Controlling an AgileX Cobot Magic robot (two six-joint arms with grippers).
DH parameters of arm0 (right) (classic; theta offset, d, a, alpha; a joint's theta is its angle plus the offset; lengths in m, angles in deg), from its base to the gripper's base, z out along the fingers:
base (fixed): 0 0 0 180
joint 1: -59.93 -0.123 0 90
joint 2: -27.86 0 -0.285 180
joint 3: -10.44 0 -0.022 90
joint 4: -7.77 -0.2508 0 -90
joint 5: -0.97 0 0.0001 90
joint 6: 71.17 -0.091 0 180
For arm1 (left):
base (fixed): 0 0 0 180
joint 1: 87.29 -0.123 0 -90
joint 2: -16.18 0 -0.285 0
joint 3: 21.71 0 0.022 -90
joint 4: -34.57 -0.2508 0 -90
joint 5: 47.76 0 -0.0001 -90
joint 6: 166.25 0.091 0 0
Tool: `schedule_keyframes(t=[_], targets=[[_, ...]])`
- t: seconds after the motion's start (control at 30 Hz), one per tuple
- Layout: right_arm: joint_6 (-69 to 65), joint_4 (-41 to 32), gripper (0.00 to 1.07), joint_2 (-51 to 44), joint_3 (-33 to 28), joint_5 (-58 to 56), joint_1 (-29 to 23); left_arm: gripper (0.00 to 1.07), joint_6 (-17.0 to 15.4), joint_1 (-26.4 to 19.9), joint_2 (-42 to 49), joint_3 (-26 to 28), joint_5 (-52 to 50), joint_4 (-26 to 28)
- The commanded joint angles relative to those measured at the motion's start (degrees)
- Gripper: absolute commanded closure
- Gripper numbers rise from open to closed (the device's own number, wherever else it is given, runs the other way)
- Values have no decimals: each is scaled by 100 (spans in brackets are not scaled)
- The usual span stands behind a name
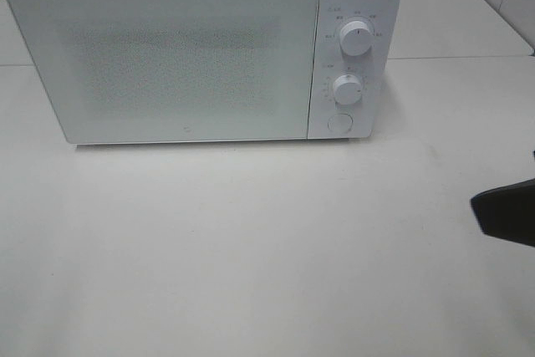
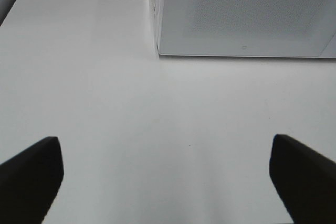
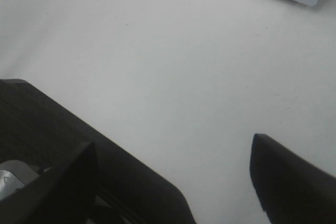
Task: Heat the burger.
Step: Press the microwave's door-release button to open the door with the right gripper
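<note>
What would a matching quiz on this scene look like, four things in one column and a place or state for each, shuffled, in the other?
Things:
1. microwave door
2. upper knob
3. round button
4. left gripper

Places or states:
A. open, holding nothing
B. shut
C. lowest of the controls
D. topmost of the controls

Pairs: 1-B, 2-D, 3-C, 4-A
</note>
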Motion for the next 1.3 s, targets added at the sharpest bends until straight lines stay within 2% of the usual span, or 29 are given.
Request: schedule_keyframes(t=[0.03,0.1,0.13,0.17,0.2,0.27,0.3,0.67,0.93,1.3], targets=[[11,69,31,-344,6,-86,86,6,0,-40,80,-6,11,29],[-34,63,31,-745,0,-103,533,6,0,-40,80,-6,11,29],[-34,63,31,-745,0,-103,533,6,0,-40,80,-6,11,29],[-97,223,31,-1020,0,-143,900,6,0,-40,80,-6,11,29],[-97,223,31,-1020,0,-143,900,6,0,-40,80,-6,11,29],[-126,458,31,-1450,-109,-97,1438,6,0,-40,80,-6,11,29],[-126,458,31,-1450,-109,-97,1438,6,0,-40,80,-6,11,29],[-120,504,31,-3289,-825,-476,3214,6,0,-40,80,-6,11,29],[-189,458,31,-3942,-991,-779,3610,6,0,-40,80,-6,11,29],[-172,481,31,-4171,-1089,-911,3610,6,0,-40,80,-6,11,29]])
